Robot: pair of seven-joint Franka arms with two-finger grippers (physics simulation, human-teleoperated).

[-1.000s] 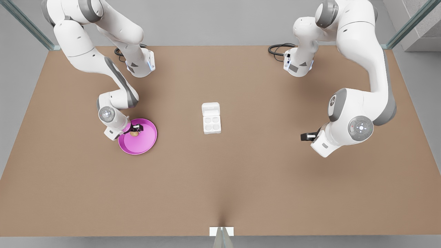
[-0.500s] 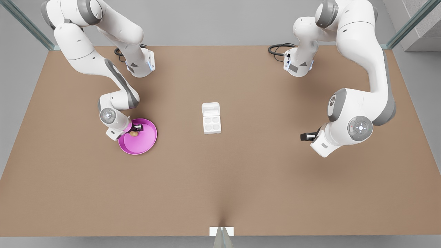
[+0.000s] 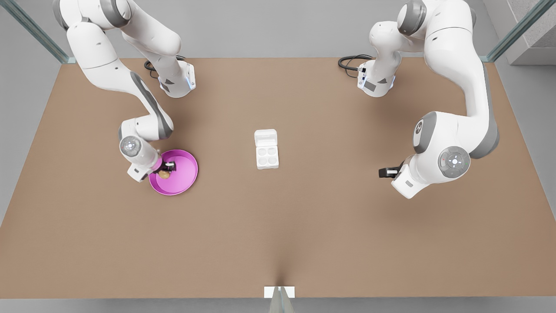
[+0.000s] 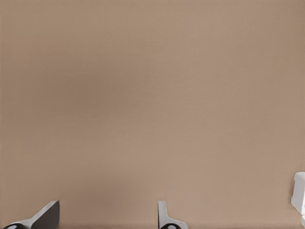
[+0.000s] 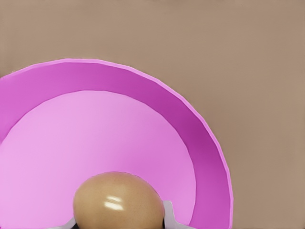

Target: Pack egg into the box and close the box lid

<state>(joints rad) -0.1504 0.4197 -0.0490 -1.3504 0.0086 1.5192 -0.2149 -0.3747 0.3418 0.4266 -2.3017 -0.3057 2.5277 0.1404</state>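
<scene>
Over on the front view's left, the right hand (image 3: 167,170) is raised above the pink plate (image 3: 184,178), and there's the egg (image 3: 163,174), tan-brown, sitting between its fingers, which are drawn in tight on either side of it. The right wrist view confirms it: the egg (image 5: 117,202) sits right between the fingertips (image 5: 168,214), with the plate's raised rim (image 5: 190,129) curving behind. Mid-worktop (image 3: 278,226), well apart from the plate, the box (image 3: 266,157) sits with its four round cups bare and the box lid (image 3: 265,138) swung back flat on the far side. On the front view's right, the left hand (image 3: 385,172) waits above bare worktop, its two fingers (image 4: 45,217) spread wide with nothing between them.
</scene>
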